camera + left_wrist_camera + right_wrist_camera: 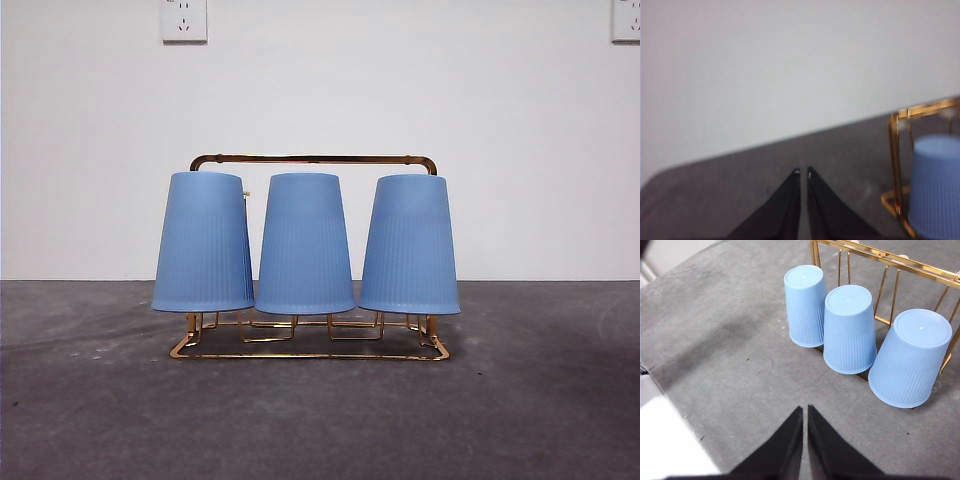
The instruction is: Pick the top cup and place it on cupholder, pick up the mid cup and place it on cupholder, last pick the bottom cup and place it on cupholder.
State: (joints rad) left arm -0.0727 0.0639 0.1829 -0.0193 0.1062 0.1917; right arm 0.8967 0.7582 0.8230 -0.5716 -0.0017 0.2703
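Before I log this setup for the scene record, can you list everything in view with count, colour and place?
Ribbed plastic cups: three, light blue, upside down in a row on the rack: one end, middle, other end.
Shiny metal wire cupholder: one, gold, standing on the table.
Table: one, dark grey.
Wall sockets: two, white, at both top corners.
Left gripper: black, shut, beside the rack.
Right gripper: black, shut, above the table near the cups.

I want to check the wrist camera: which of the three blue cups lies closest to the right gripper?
The cup at the end of the cupholder, largest in the right wrist view; the other two sit farther from the right gripper.
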